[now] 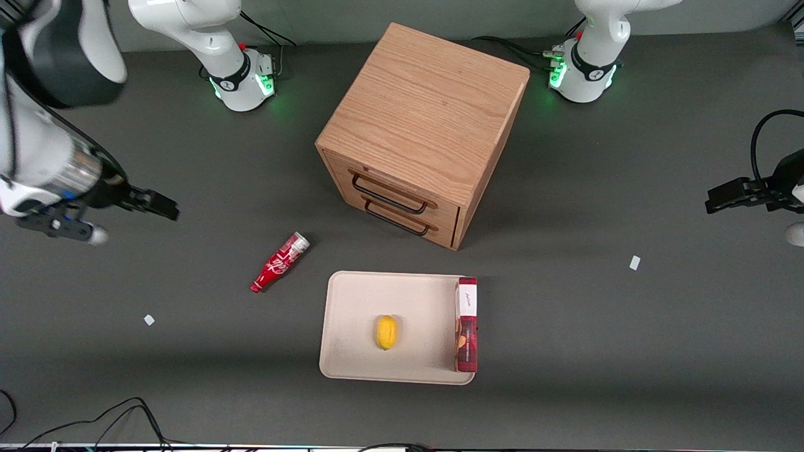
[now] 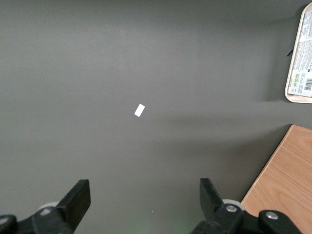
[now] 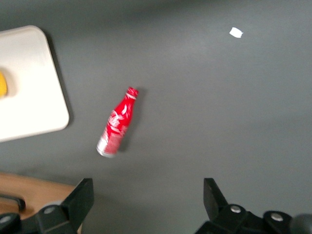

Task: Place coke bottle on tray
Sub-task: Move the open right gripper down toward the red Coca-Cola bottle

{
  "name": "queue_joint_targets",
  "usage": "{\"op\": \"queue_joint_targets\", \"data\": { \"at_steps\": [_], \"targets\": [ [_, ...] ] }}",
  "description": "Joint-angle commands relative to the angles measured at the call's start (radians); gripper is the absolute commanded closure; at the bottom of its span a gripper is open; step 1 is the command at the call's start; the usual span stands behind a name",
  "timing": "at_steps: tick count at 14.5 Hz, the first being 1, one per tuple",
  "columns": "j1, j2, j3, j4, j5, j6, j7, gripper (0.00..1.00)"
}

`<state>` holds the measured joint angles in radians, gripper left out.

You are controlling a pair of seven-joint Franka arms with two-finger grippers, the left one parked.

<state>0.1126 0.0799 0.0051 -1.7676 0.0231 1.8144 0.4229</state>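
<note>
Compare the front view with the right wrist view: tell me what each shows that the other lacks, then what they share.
Only the front view shows the wooden drawer cabinet's top, the red box lying on the tray, and the gripper from outside, hanging toward the working arm's end of the table.

Only the right wrist view shows the gripper's fingers up close, spread open above the table.

Both show the coke bottle lying on its side on the table beside the tray, and the yellow fruit on the tray.
</note>
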Motion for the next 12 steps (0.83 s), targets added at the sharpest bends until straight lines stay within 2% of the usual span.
{"op": "queue_joint_targets", "data": {
  "at_steps": [1, 7, 12],
  "targets": [
    [0.002, 0.066, 0.044, -0.079, 0.014, 0.15, 0.161, 0.0],
    [0.004, 0.185, 0.136, -0.262, 0.002, 0.471, 0.506, 0.0],
    [0.004, 0.317, 0.141, -0.332, 0.001, 0.686, 0.563, 0.0]
  ]
}}
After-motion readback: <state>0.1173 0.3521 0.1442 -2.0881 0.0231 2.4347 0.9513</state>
